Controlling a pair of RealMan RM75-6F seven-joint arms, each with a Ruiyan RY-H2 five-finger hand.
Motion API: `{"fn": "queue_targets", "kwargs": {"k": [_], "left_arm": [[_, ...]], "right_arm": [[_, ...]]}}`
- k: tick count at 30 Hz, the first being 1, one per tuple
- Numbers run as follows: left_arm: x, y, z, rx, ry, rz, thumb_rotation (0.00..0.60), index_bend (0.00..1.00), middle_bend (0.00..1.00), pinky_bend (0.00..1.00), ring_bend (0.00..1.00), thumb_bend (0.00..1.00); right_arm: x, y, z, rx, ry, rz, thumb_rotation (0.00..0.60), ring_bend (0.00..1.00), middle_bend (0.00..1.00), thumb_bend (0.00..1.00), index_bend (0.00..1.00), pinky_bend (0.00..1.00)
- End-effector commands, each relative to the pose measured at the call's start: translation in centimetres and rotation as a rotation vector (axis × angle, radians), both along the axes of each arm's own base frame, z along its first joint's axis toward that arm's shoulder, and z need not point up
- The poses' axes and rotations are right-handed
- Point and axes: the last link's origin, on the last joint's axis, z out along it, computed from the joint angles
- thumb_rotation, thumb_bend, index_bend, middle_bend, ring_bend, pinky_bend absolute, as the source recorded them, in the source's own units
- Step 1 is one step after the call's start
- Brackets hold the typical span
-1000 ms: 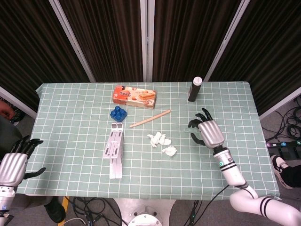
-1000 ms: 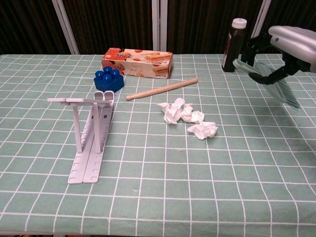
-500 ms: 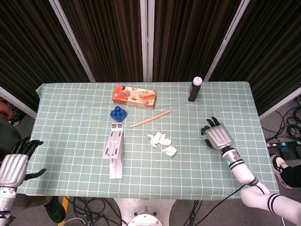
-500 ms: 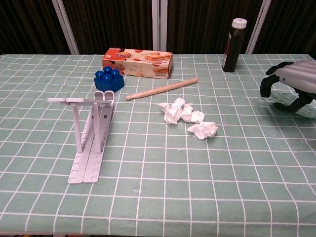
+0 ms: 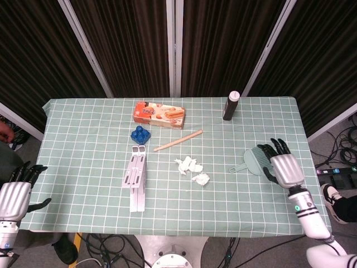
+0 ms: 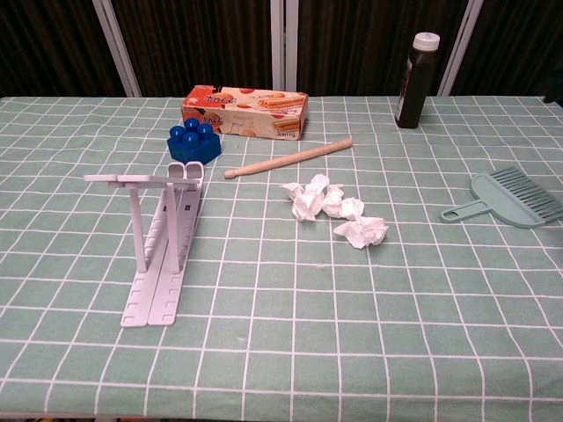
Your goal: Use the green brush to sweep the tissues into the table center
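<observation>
The green brush [image 5: 254, 161] [image 6: 510, 199] lies flat on the table at the right, handle pointing toward the middle. A few crumpled white tissues [image 5: 191, 170] [image 6: 336, 208] sit near the table's centre. My right hand [image 5: 284, 167] is just right of the brush's bristle end, fingers spread, holding nothing; the chest view shows only its fingertips, at the right edge. My left hand [image 5: 17, 192] hangs off the table's left front corner, empty with fingers apart.
A white folding rack [image 5: 135, 177] [image 6: 163, 242] lies left of the tissues. A blue block [image 5: 139, 134], a wooden stick [image 5: 178, 140], a snack box [image 5: 159, 114] and a dark bottle [image 5: 231, 105] stand toward the back.
My right hand carried the brush down to the table, let go of it and drew back to the right and toward the front edge. The left hand barely moved.
</observation>
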Motion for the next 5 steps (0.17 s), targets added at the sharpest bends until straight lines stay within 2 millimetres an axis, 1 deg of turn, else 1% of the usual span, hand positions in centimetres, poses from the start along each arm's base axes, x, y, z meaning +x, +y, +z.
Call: {"fn": "queue_targets", "kwargs": {"k": [1, 2, 5], "left_arm": [[0.0, 0.2, -0.1, 0.019, 0.017, -0.003, 0.600, 0.20, 0.17, 0.14, 0.06, 0.09], [0.0, 0.2, -0.1, 0.026, 0.024, -0.005, 0.600, 0.20, 0.17, 0.14, 0.06, 0.09], [0.0, 0.3, -0.1, 0.040, 0.038, -0.008, 0.600, 0.20, 0.17, 0.14, 0.06, 0.09]], "right_arm": [[-1.0, 4.6, 3.5, -0.027, -0.102, -0.040, 0.600, 0.00, 0.18, 0.33, 0.13, 0.00], [-1.3, 5.6, 4.1, -0.038, -0.112, -0.047, 0.600, 0.00, 0.18, 0.33, 0.13, 0.00], [-1.6, 7.4, 5.2, -0.067, -0.117, -0.049, 0.600, 0.00, 0.17, 0.33, 0.13, 0.00]]}}
